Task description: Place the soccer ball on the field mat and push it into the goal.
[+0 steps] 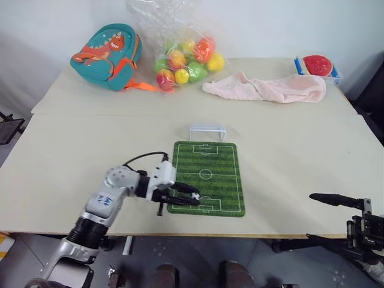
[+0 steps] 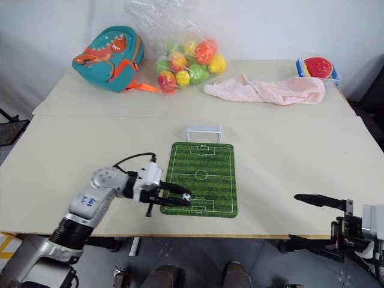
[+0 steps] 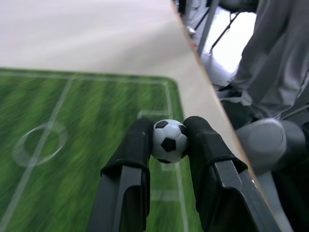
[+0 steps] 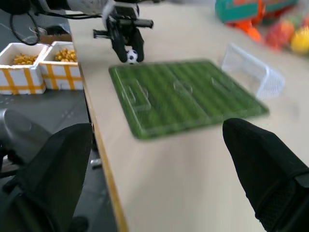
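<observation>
Hard to make out from the head views: soccer ball (image 3: 169, 141), a mere white speck at the fingertips of the left gripper (image 2: 185, 199). Plain in the left wrist view: ball pinched between two black fingers (image 3: 133, 152), hanging over the near end of the field mat (image 1: 207, 177), above the printed goal box. Not touching the grass but clear of it. Right gripper (image 4: 154, 140) cut off at the table's near right edge, jaws spread wide, nothing between them.

One mat, lying flat near the middle of the table (image 1: 300, 150). One goal (image 1: 207, 131), pale and low, just beyond the mat's far end. One ball. Far side: one teal backpack (image 1: 107, 55), one clear bag of toy fruit (image 1: 186, 60) with its count lost in the plastic, one pink towel (image 1: 267, 89), one blue-rimmed tray (image 1: 318, 66) with something red in it.
</observation>
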Robot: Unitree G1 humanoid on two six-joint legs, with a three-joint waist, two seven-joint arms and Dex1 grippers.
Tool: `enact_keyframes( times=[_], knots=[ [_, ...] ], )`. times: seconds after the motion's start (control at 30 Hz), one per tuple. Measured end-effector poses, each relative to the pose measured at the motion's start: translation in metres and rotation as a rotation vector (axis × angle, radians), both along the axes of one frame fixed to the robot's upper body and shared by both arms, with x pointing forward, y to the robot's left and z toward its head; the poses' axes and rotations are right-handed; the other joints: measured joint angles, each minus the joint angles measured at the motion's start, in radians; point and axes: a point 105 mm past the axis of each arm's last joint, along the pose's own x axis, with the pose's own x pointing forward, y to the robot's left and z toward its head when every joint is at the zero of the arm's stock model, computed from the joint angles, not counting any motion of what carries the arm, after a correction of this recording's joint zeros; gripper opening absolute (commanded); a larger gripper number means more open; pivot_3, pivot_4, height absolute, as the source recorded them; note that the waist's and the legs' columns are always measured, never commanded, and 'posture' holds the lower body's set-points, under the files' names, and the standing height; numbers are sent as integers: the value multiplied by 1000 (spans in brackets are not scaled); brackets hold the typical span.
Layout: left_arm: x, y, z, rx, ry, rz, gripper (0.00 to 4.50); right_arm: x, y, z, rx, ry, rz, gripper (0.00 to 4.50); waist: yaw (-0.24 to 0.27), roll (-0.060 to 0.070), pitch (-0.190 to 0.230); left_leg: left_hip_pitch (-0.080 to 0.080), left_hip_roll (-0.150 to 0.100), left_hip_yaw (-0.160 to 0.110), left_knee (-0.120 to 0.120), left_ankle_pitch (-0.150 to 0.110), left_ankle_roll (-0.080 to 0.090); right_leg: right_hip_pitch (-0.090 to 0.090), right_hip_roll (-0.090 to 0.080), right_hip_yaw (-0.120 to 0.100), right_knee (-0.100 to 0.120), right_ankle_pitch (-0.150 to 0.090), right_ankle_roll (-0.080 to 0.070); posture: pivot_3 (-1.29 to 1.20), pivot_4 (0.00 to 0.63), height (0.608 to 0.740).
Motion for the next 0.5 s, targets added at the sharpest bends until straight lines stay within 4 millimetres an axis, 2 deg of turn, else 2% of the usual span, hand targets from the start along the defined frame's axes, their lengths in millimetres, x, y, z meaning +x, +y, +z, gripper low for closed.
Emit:
enact_keyframes(
  times=[0.13,0.5],
  knots=[
    [-1,-18,-12,25,28,11,857,0,-5,0,-26,1,-7,4500,6,0,0,-1,0,-1,2,0,0,0,0,0,-1,0,0,0,150,740],
    [0,-24,-20,75,-49,19,857,0,10,-5,14,-9,37,4500,8,0,0,-1,-1,-1,1,0,0,0,-1,0,-3,0,0,0,150,740]
  ],
)
